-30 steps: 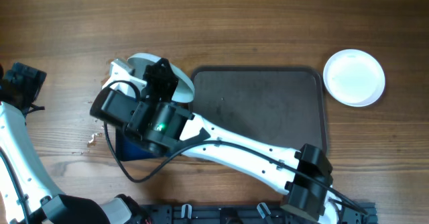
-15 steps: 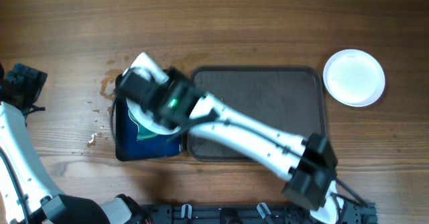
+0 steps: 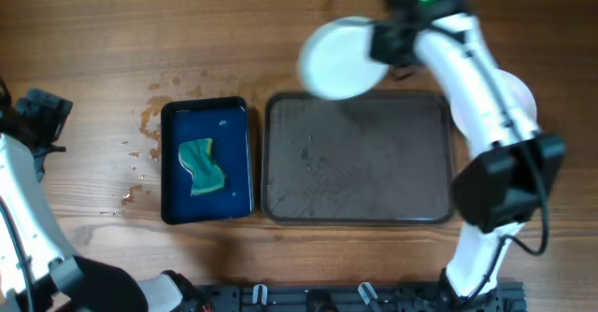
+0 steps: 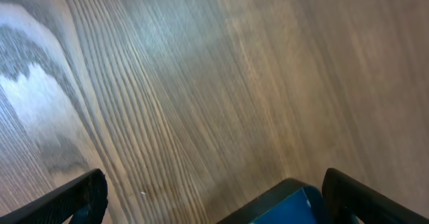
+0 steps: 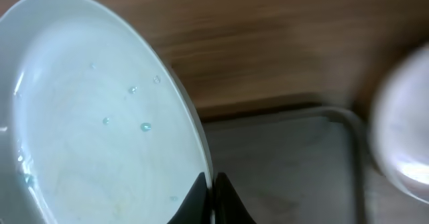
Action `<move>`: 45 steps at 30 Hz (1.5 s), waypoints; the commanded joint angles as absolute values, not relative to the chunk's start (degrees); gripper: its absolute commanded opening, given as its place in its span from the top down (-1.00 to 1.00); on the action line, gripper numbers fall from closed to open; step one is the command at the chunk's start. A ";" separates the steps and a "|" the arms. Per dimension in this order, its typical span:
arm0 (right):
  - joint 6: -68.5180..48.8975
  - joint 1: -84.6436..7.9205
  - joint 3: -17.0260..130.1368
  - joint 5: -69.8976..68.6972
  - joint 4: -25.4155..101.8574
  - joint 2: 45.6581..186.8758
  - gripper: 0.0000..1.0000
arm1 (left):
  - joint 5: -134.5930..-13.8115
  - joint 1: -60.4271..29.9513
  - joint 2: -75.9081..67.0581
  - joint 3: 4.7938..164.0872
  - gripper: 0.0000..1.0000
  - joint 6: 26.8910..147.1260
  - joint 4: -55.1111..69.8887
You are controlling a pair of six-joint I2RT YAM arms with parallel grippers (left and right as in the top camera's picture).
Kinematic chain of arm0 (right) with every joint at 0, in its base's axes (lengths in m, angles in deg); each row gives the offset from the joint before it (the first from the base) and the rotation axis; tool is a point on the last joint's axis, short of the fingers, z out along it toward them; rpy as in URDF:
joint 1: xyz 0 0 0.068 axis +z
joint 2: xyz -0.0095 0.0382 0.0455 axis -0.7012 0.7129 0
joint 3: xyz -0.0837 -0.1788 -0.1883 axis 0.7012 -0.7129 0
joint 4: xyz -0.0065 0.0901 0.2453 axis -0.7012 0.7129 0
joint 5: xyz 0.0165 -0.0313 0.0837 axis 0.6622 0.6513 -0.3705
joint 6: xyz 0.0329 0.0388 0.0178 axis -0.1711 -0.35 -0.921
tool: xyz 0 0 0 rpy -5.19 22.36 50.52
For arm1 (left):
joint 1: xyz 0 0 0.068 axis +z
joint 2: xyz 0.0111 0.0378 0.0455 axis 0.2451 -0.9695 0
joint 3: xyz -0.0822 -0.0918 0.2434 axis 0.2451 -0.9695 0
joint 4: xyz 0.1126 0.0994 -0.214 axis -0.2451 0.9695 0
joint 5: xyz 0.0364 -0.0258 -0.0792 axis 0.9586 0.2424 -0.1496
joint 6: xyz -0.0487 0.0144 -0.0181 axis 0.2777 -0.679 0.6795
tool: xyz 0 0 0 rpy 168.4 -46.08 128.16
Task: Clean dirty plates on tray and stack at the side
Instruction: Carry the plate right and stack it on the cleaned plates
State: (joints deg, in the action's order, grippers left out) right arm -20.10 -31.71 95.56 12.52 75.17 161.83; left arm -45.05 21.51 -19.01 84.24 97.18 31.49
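- Holding a white plate (image 3: pixel 338 58) by its rim, the right claw (image 5: pixel 209 196) is pinched tight on it
- The plate hangs in the air over the far edge of the grey tray (image 3: pixel 360 209)
- Little water drops (image 5: pixel 144 126) sit on that plate
- A second plate (image 5: pixel 402 137) shows as a white blur just right of the grey tray
- The left claw (image 4: pixel 214 200) is spread wide with nothing in it, high over the wood surface (image 3: pixel 93 32)
- A blue tray (image 3: pixel 206 116) lies just left of the grey tray
- A green sponge (image 3: pixel 203 167) lies in the blue tray
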 commanded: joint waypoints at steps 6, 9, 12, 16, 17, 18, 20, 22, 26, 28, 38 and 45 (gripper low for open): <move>-22.03 -57.98 96.56 7.37 79.83 159.31 0.91 | -46.16 16.60 -23.58 84.40 -0.99 97.75 31.18; -21.81 -66.00 96.56 7.37 81.27 159.49 0.91 | -46.16 14.52 -24.89 84.40 -1.00 97.75 30.76; -19.93 -71.94 96.56 7.39 82.43 159.49 0.91 | -46.16 12.64 -25.57 84.40 -1.00 97.77 30.33; -17.79 -78.61 96.56 7.30 82.86 159.49 0.91 | -46.16 9.54 -25.79 84.40 -0.99 97.75 29.28; -17.64 -79.88 96.56 7.30 83.15 159.49 0.91 | -46.16 8.84 -25.79 84.40 -1.00 97.77 28.97; -17.74 -81.15 96.56 7.08 83.39 159.49 0.91 | -46.16 7.90 -25.79 84.40 -1.00 97.75 28.36; -17.74 -82.50 96.54 5.66 83.13 159.49 0.91 | -46.16 6.39 -25.79 84.40 -1.00 97.77 27.68; -18.01 -83.03 96.00 5.44 82.25 159.53 0.91 | -46.16 4.73 -25.79 84.40 -1.00 97.77 27.27; -18.64 -83.05 91.14 6.38 79.13 159.60 0.91 | -46.14 2.17 -25.81 84.40 -1.00 97.75 26.72; -18.53 -83.07 87.30 6.27 76.31 159.60 0.91 | -46.14 1.10 -25.81 84.40 -1.00 97.77 26.50; -19.01 -82.94 78.95 5.84 70.69 159.62 0.91 | -46.14 -0.50 -25.81 84.40 -1.00 97.77 25.17; -19.06 -77.74 69.11 2.82 64.57 159.62 0.91 | -46.18 -0.58 -25.92 84.40 -1.00 98.19 24.62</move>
State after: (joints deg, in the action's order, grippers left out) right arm -18.62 -81.26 73.31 5.40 66.86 160.73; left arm -45.70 -0.23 -25.22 84.24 97.20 24.84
